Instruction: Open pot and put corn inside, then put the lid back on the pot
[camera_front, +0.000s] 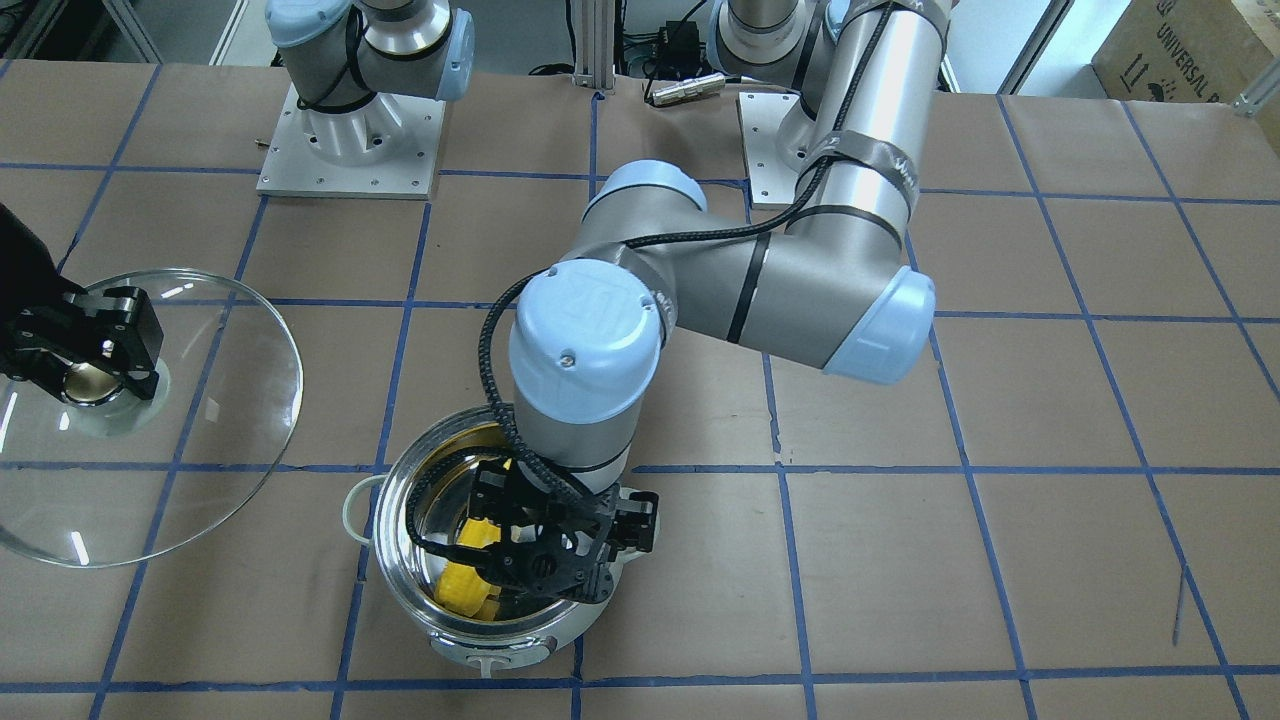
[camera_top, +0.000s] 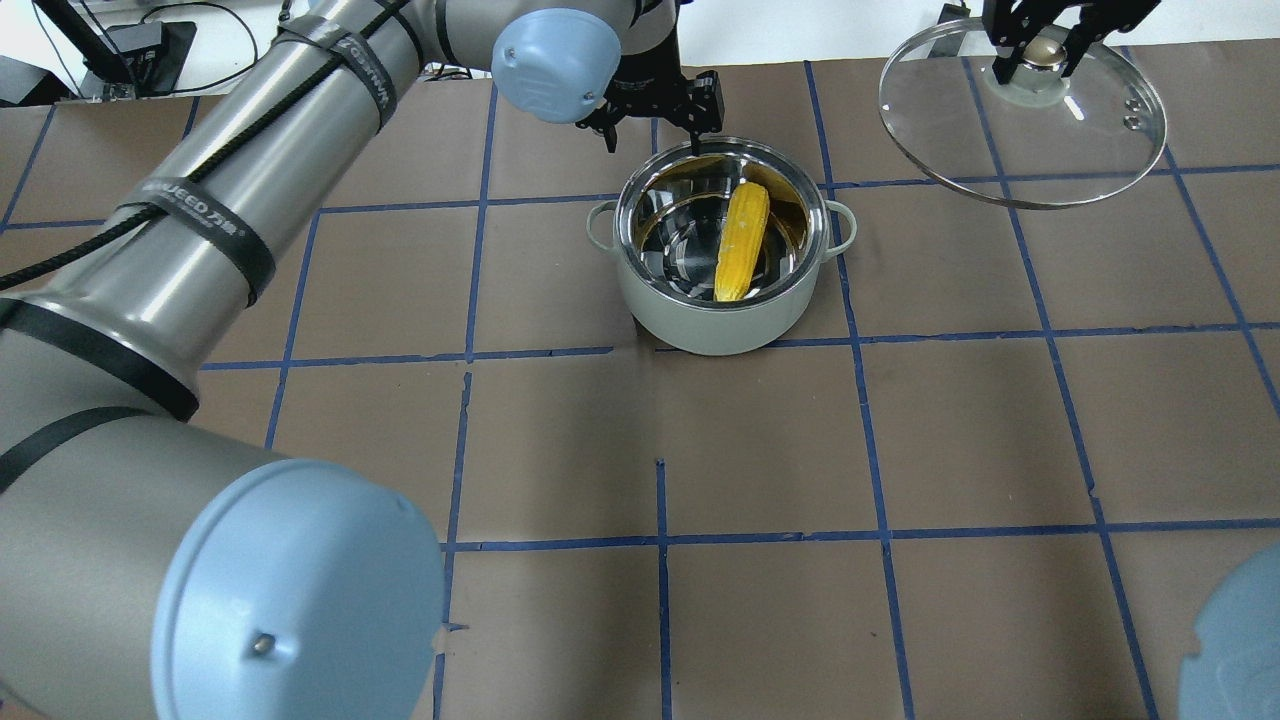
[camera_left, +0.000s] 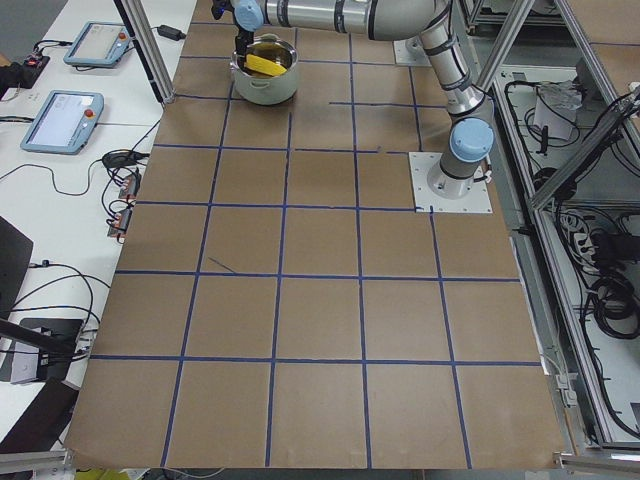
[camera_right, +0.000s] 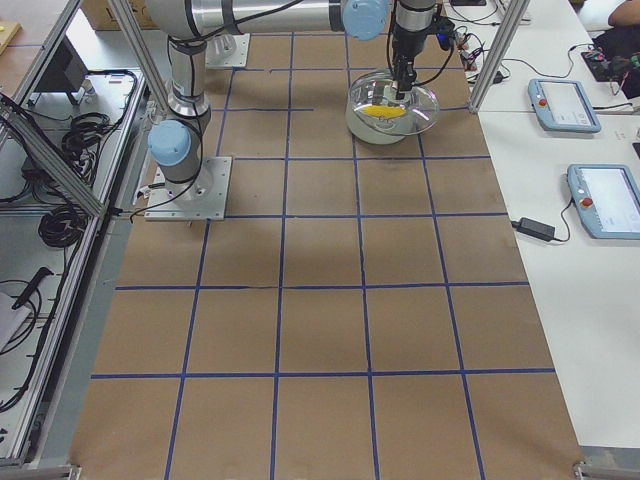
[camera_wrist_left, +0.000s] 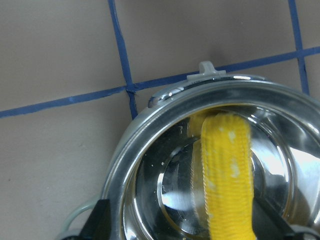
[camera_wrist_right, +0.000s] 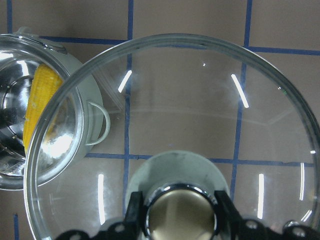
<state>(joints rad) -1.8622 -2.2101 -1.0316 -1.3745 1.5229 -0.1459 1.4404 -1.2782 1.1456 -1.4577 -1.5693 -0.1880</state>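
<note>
The pale grey-green pot (camera_top: 720, 320) stands open on the table. The yellow corn (camera_top: 742, 240) lies inside it, leaning on the steel wall. My left gripper (camera_top: 652, 135) hovers over the pot's far rim, open and empty. In the left wrist view its fingers (camera_wrist_left: 100, 220) stand wide on either side of the corn (camera_wrist_left: 225, 175). My right gripper (camera_top: 1040, 50) is shut on the beige knob of the glass lid (camera_top: 1020, 130) and holds it in the air, to the right of the pot. The right wrist view shows the lid (camera_wrist_right: 200, 110) partly overlapping the pot (camera_wrist_right: 85, 100).
The table is brown paper with a blue tape grid (camera_top: 660, 540). The left arm's elbow (camera_front: 800, 290) reaches over the middle of the table. The arm bases (camera_front: 350, 140) stand at the robot's side. Tablets (camera_right: 565, 100) lie beyond the table edge.
</note>
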